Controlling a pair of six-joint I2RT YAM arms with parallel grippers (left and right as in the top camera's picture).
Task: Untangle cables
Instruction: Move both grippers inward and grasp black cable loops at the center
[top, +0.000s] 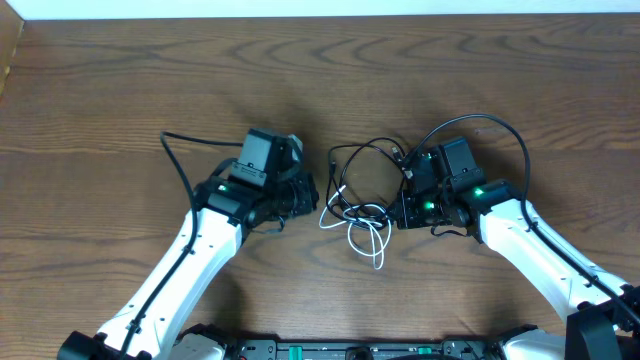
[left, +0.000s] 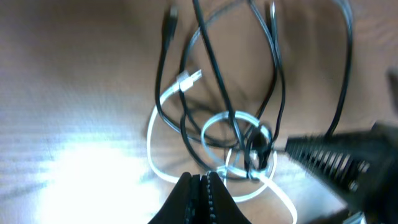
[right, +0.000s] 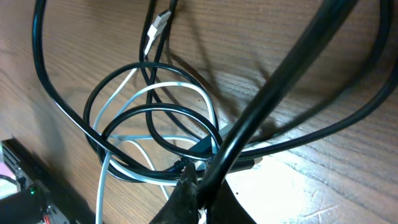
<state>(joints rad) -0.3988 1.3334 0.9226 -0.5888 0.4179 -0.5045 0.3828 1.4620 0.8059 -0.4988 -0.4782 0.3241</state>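
The tangled black and white cables (top: 362, 205) lie in the middle of the frame on the brown table (top: 120, 90), with the left gripper (top: 308, 192) pressed together just left of them and the right gripper (right: 188, 177) shut at the right side of their knot.

The overhead camera is looking straight down on the table (top: 100, 90) from high up, taking in its whole width. The wrist cameras are peering past the left gripper (left: 200, 185) and right gripper (right: 191, 186), close to the wood. All three are sharing the cables (top: 362, 205).
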